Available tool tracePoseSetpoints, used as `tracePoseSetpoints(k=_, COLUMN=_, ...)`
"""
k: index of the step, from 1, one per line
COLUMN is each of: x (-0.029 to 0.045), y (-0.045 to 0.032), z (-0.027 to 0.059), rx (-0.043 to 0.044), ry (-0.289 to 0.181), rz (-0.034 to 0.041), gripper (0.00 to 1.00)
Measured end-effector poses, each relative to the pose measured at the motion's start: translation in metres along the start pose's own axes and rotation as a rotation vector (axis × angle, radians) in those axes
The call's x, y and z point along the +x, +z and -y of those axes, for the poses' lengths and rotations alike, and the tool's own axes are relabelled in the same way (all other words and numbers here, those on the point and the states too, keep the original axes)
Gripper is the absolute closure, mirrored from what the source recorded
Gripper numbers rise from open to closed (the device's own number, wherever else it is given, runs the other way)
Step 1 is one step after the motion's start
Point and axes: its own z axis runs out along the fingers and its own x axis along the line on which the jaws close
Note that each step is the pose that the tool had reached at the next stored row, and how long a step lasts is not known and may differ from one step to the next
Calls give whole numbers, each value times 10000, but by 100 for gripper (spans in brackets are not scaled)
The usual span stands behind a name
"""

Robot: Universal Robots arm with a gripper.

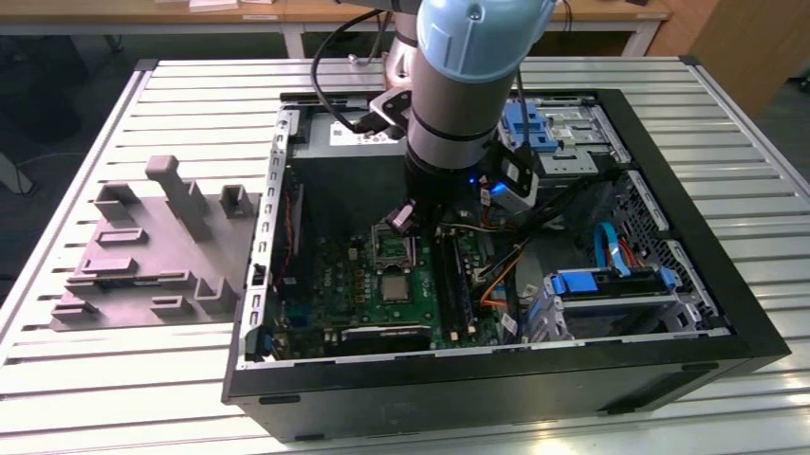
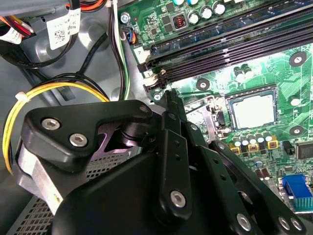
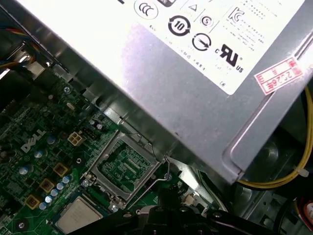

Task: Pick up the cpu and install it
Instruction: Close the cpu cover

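The cpu (image 2: pixel 253 110) is a small silver-grey square lying flat in its socket on the green motherboard (image 1: pixel 367 303). It also shows in the exterior view (image 1: pixel 396 287) and the first wrist view (image 3: pixel 78 215). The metal-framed socket bracket (image 3: pixel 122 166) stands swung open beside it, its wire lever (image 3: pixel 155 174) loose. My gripper (image 2: pixel 169 98) hangs just above the board beside the open bracket, a little apart from the cpu. It is shut with nothing in it. The exterior view has the gripper (image 1: pixel 405 220) over the bracket's far end.
The grey power supply box (image 3: pixel 195 73) stands close behind the socket. Memory slots (image 2: pixel 230 44) run alongside it, and yellow and black cables (image 2: pixel 29 98) loop near my wrist. Blue drive cages (image 1: pixel 608 284) fill the case's right in the exterior view. A grey moulded tray (image 1: pixel 152 246) lies outside on the slatted table.
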Motion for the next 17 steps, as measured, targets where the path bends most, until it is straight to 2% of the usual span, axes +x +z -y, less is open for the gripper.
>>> tracePoseSetpoints(k=4, x=-1, y=0, z=-1, rx=-1, ry=-1, rz=0, gripper=89)
tracePoseSetpoints(k=5, x=-1, y=0, z=-1, rx=-35, ry=-1, rz=27, gripper=89)
tracePoseSetpoints(k=8, x=0, y=5, z=0, rx=-354, ry=-14, rz=286, gripper=89)
tracePoseSetpoints(k=9, x=0, y=8, z=0, rx=-427, ry=-17, rz=347, gripper=89)
tracePoseSetpoints(k=10, x=0, y=10, z=0, rx=-465, ry=-17, rz=378, gripper=89)
tracePoseSetpoints(k=17, x=1, y=35, z=3, rx=-496, ry=-19, rz=402, gripper=89)
